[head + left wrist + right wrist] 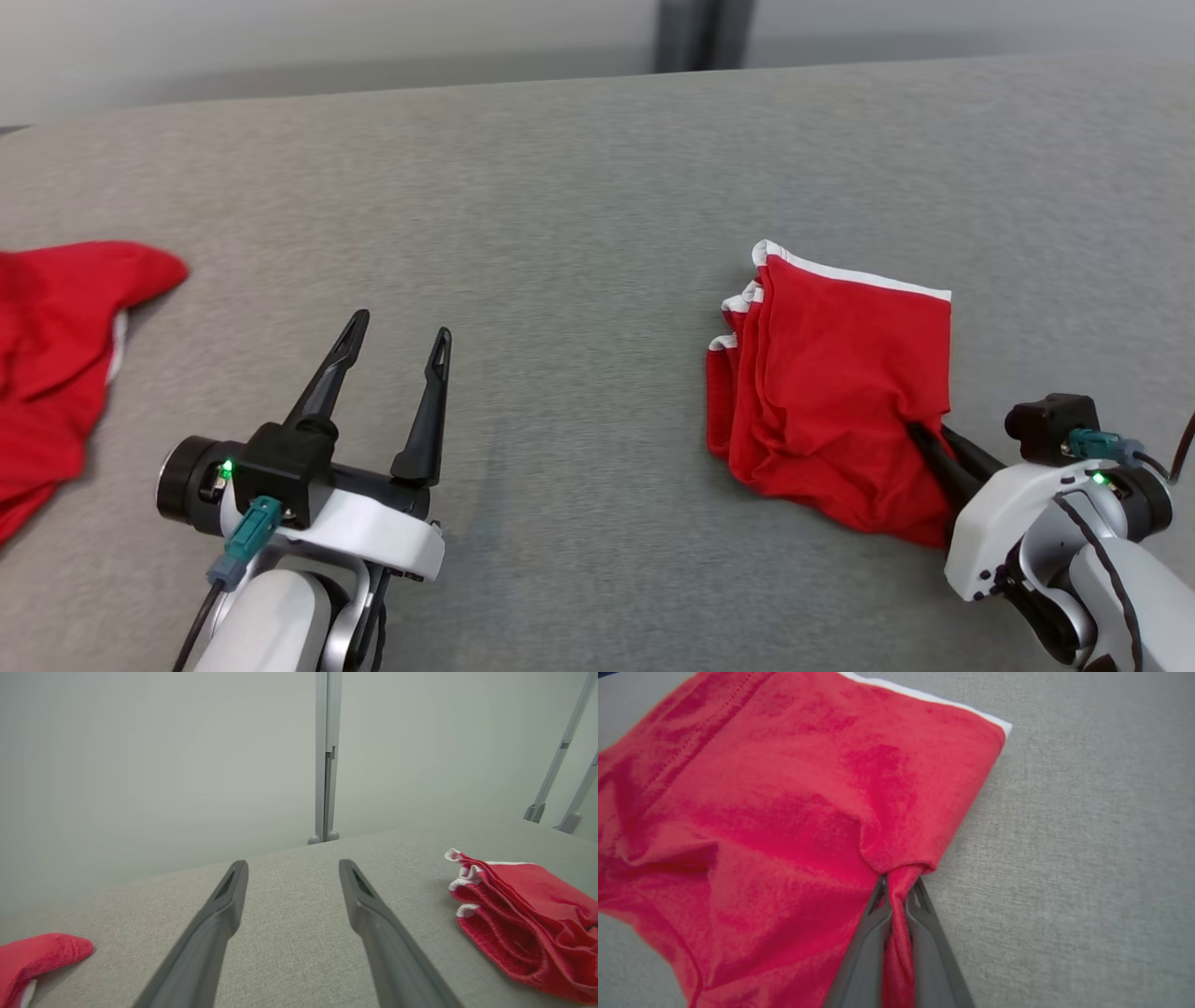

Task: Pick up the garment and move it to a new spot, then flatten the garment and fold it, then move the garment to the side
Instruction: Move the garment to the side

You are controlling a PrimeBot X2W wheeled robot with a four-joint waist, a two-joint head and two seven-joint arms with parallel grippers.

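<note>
Head view: R gripper (920, 434) is pinching garment (840, 373) at near-right edge; L gripper (401, 327) is gaping wide, empty; red cloth (56, 345) is lying at left.

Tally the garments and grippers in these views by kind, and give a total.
Red garments: 2, the folded garment with white trim, and the crumpled garment at the head view's left edge.
Grippers: 2, the left gripper open and empty, the right gripper shut on the folded garment.
Total: 4.
</note>
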